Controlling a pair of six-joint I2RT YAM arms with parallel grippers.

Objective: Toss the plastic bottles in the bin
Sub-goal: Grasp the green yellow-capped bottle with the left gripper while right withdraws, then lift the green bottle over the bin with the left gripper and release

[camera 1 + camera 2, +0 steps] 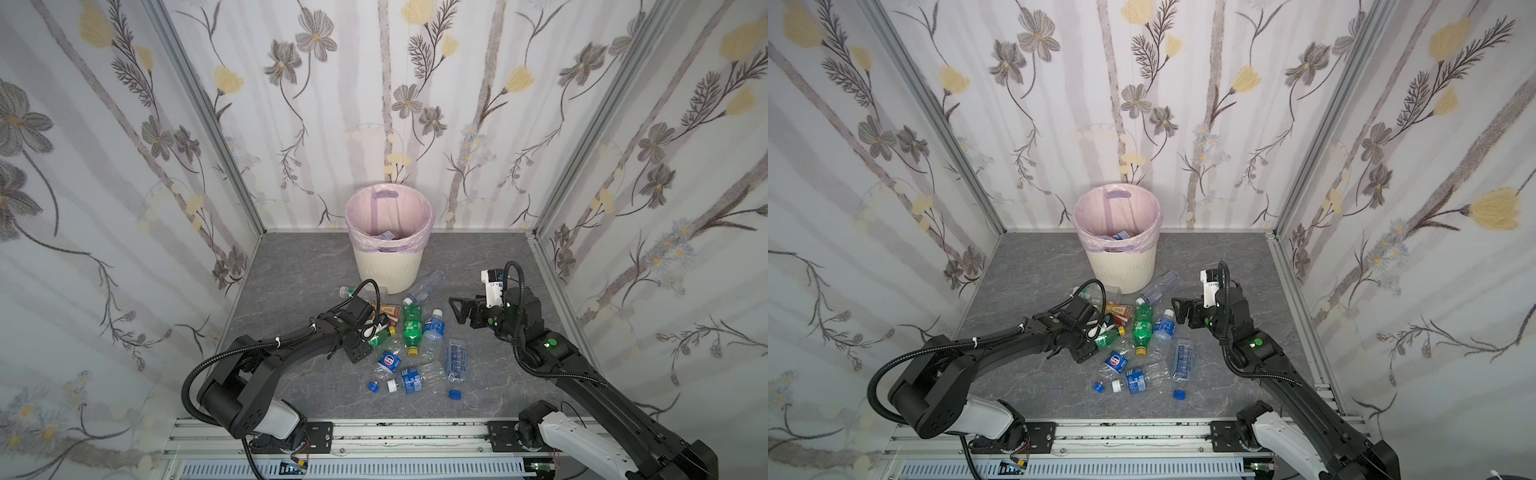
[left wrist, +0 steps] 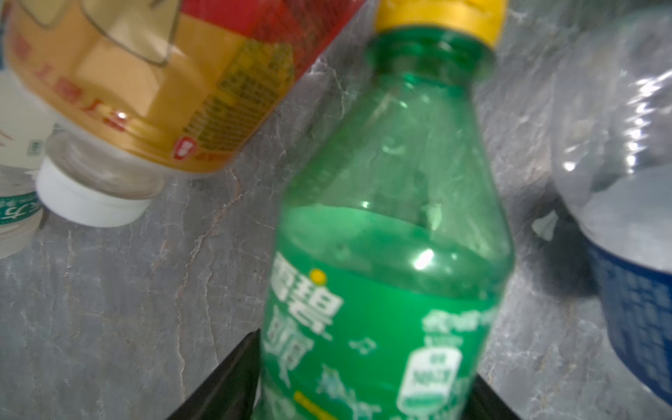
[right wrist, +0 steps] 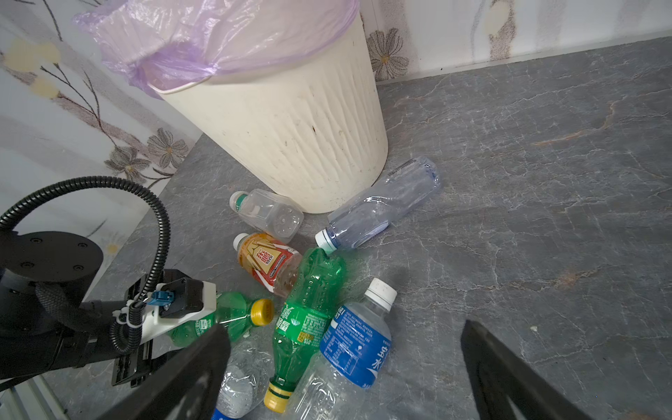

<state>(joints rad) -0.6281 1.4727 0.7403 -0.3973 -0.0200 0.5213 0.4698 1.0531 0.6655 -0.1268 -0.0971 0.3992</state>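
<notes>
The cream ribbed bin [image 1: 388, 270] [image 1: 1121, 272] [image 3: 291, 138] with a lilac liner stands at the back; a bottle [image 1: 388, 236] lies inside it. Several plastic bottles lie in a pile in front of it. My left gripper [image 1: 370, 338] [image 2: 367, 363] is low in the pile, shut on a green bottle with a yellow cap [image 1: 380, 337] [image 1: 1106, 338] [image 2: 385, 254] [image 3: 232, 312], one finger against each side of its label. My right gripper [image 1: 457, 311] [image 1: 1179, 311] [image 3: 343, 327] hovers open to the right of the pile, holding nothing.
Near the held bottle lie a red-orange labelled bottle [image 1: 390, 309] [image 2: 145, 83], a second green bottle [image 1: 411, 326] [image 3: 305, 316] and a blue-labelled one [image 1: 433, 332]. A clear bottle [image 1: 426, 286] leans by the bin. Bottles with blue caps [image 1: 373, 386] [image 1: 455, 394] lie nearer the front.
</notes>
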